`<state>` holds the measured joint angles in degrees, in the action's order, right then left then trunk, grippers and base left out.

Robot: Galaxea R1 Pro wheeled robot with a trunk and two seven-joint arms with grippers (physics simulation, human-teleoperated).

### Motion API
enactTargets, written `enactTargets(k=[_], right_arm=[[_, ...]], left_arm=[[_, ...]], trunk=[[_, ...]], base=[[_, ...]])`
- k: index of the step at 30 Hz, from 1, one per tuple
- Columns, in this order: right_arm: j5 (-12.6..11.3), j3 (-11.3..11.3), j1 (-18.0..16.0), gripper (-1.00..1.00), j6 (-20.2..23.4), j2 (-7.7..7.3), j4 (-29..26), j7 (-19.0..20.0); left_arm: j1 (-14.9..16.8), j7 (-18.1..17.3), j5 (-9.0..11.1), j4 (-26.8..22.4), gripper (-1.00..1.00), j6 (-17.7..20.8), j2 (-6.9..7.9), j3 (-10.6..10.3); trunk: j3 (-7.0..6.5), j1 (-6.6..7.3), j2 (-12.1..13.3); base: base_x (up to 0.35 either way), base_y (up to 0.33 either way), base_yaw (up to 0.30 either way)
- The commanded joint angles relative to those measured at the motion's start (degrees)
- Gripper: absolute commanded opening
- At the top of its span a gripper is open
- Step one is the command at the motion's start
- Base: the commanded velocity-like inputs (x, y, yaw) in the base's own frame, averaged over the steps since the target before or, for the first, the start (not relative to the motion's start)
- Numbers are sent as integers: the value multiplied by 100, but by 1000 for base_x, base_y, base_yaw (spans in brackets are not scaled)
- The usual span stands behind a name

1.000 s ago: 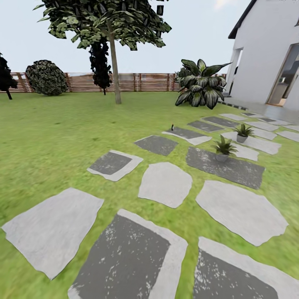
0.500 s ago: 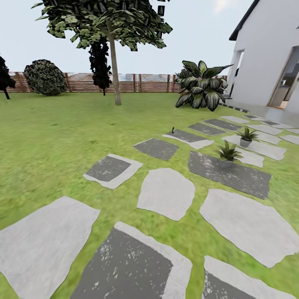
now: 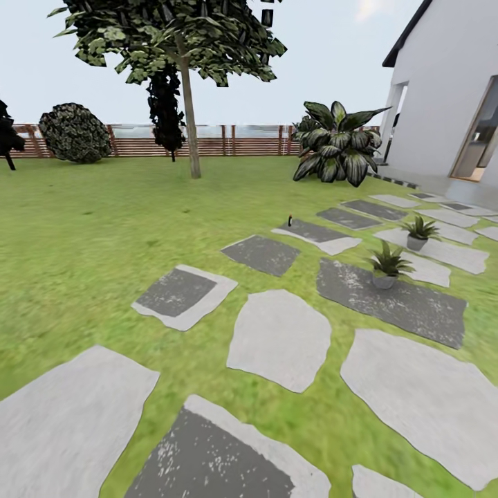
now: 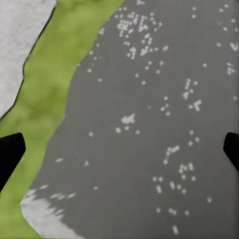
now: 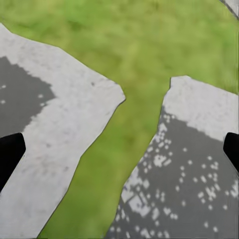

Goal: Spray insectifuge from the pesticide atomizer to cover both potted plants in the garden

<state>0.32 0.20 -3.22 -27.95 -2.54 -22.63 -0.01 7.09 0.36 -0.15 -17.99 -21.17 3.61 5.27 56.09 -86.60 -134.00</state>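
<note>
In the head view the pesticide atomizer (image 3: pixel 290 221) is a tiny dark upright shape at the far left corner of a stepping stone. Two potted plants stand to its right: the nearer one (image 3: pixel 387 267) on a dark stone, the farther one (image 3: pixel 418 232) on a pale stone. In the left wrist view my left gripper (image 4: pixel 119 152) is open, its dark fingertips (image 4: pixel 10 152) wide apart over a dark speckled stone. My right gripper (image 5: pixel 119 152) is open too, with nothing between its fingers, above grass and the stone edges.
Grey and dark stepping stones (image 3: pixel 280 337) cross the lawn (image 3: pixel 90 235) toward the plants. A tree (image 3: pixel 187 90) and a brown fence (image 3: pixel 228 142) stand at the back. The large striped-leaf plant (image 3: pixel 337 142) grows beside the white house (image 3: pixel 443 104) at right.
The whole head view has shifted: the camera has moved forward, so the stones, pots and atomizer sit lower and slightly further right in the picture. Nothing in the garden itself has moved.
</note>
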Motion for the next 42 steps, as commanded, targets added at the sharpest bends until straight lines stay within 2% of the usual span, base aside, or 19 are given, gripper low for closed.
enactTargets(k=[1, 42], right_arm=[[3, 0, -3, 100, -17, -1, 4, -4], [3, 3, -3, 100, -17, -1, 4, 4]], left_arm=[[3, 6, -2, 5, 100, -19, -1, 9], [3, 5, -2, 6, 100, -19, -1, 9]], trunk=[[5, -2, -2], [5, -2, -2]], base=[[340, 0, 0], [340, 0, 0]])
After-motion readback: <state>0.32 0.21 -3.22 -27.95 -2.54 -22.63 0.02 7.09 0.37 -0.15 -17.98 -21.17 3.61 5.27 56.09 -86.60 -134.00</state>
